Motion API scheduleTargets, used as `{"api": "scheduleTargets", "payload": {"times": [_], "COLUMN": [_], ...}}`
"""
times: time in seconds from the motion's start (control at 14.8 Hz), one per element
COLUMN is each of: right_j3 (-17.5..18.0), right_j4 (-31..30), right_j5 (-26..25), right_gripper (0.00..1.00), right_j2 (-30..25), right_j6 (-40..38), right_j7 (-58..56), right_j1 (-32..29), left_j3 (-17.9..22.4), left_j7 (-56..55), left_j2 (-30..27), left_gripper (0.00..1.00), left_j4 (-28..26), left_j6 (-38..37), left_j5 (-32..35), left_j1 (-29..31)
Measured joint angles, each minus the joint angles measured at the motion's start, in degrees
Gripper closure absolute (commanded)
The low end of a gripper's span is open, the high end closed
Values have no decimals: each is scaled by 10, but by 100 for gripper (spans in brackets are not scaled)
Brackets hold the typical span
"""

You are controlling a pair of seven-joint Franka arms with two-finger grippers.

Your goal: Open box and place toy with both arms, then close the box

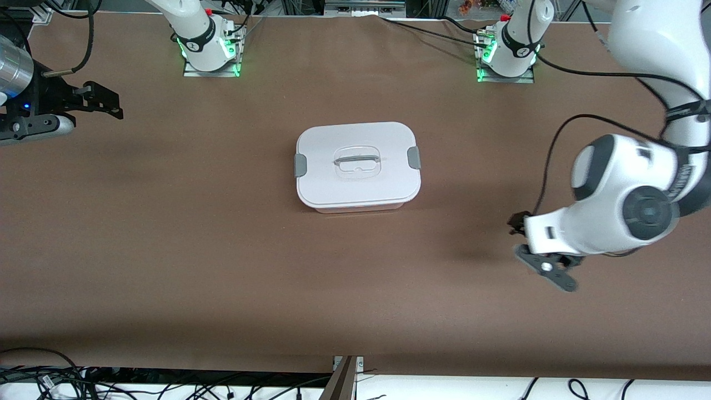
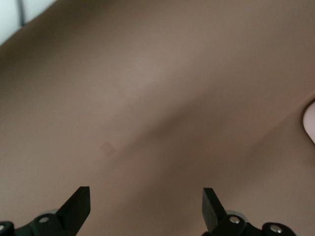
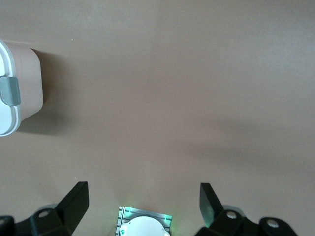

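The box [image 1: 358, 166] stands in the middle of the table with its white lid on, a grey clip [image 1: 300, 165] at each end and the clear handle [image 1: 357, 161] in the centre. The toy is out of view. My left gripper [image 1: 515, 225] hangs over bare table toward the left arm's end, well apart from the box. In the left wrist view the left gripper [image 2: 146, 189] is open with nothing between its fingers. My right gripper [image 1: 108, 103] is over the table at the right arm's end, open and empty [image 3: 143, 185]. The right wrist view shows one end of the box [image 3: 17, 93].
The arm bases [image 1: 208, 50] [image 1: 508, 55] stand at the table's edge farthest from the front camera, with cables around them. Brown tabletop [image 1: 222, 250] stretches all around the box. Cables lie along the edge nearest the front camera.
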Motion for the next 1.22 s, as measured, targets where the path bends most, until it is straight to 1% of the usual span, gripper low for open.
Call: {"api": "scheduleTargets", "payload": {"times": [0.14, 0.2, 0.34, 0.47, 0.61, 0.75, 0.88, 1.02, 1.22], "right_j3": [0, 0, 0, 0, 0, 0, 0, 0, 0], "right_j4": [0, 0, 0, 0, 0, 0, 0, 0, 0], "right_j5": [0, 0, 0, 0, 0, 0, 0, 0, 0], "right_gripper": [0, 0, 0, 0, 0, 0, 0, 0, 0], "right_j2": [1, 1, 1, 1, 2, 2, 2, 2, 2], "right_j6": [0, 0, 0, 0, 0, 0, 0, 0, 0], "right_j7": [0, 0, 0, 0, 0, 0, 0, 0, 0], "right_j1": [0, 0, 0, 0, 0, 0, 0, 0, 0], "left_j3": [27, 39, 49, 57, 64, 80, 96, 102, 109], "left_j7": [-61, -97, -152, -168, -175, -194, -208, -214, -215], "left_j2": [-34, -55, -92, -130, -163, -198, -232, -253, -255], "left_gripper": [0, 0, 0, 0, 0, 0, 0, 0, 0], "left_j4": [1, 0, -6, -19, -42, -80, -120, -147, -156], "left_j6": [-14, -35, -74, -102, -118, -123, -123, -123, -123], "left_j5": [-2, -6, -9, -12, -33, -75, -101, -106, -107], "left_j1": [8, 9, 14, 21, 28, 27, 26, 26, 28]}}
